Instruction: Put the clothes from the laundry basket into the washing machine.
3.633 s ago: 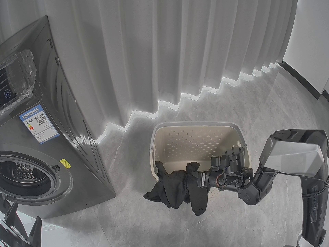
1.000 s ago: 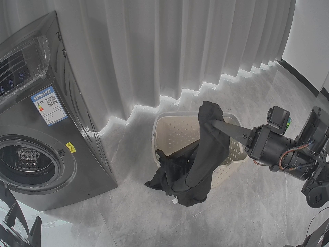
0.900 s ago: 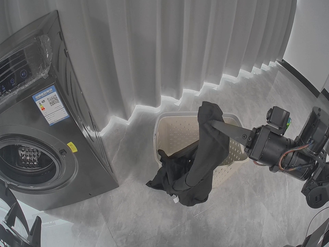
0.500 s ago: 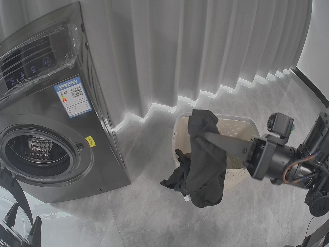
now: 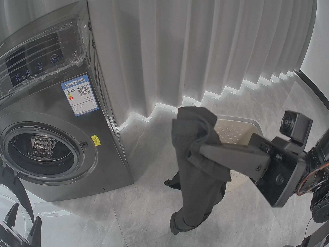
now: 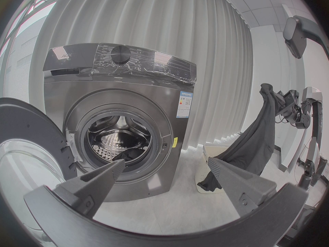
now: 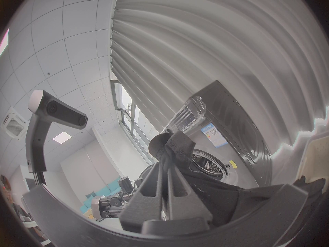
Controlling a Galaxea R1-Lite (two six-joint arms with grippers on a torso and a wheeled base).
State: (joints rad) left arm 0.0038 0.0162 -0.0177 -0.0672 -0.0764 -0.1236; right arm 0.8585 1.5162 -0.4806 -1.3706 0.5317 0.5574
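- My right gripper [image 5: 203, 149] is closest to me, fingers pinched together on a bunched fold of the dark garment [image 5: 195, 175]. It was down at the basket a few seconds ago; now it is raised, with the cloth hanging long below it.
- My left gripper [image 6: 164, 163] sits low and idle in front of the machine, fingers spread wide with nothing between them.
- The garment's lower end has come up off the laundry basket [image 5: 240, 121], though the left wrist view shows dark cloth trailing at the basket's front. I cannot tell whether that is the tail of this piece or another one.
- The whole head view has swung left, so that shift is my camera moving, not the things.
- The washing machine [image 5: 68, 96] stands well apart to the left, with its door [image 6: 24, 144] swung open and something dark already in the drum [image 6: 118, 144].
- I judge the lift done; the carry across to the drum comes next, and that trailing tail could snag.
- The curtain [image 5: 192, 35] hangs behind everything.
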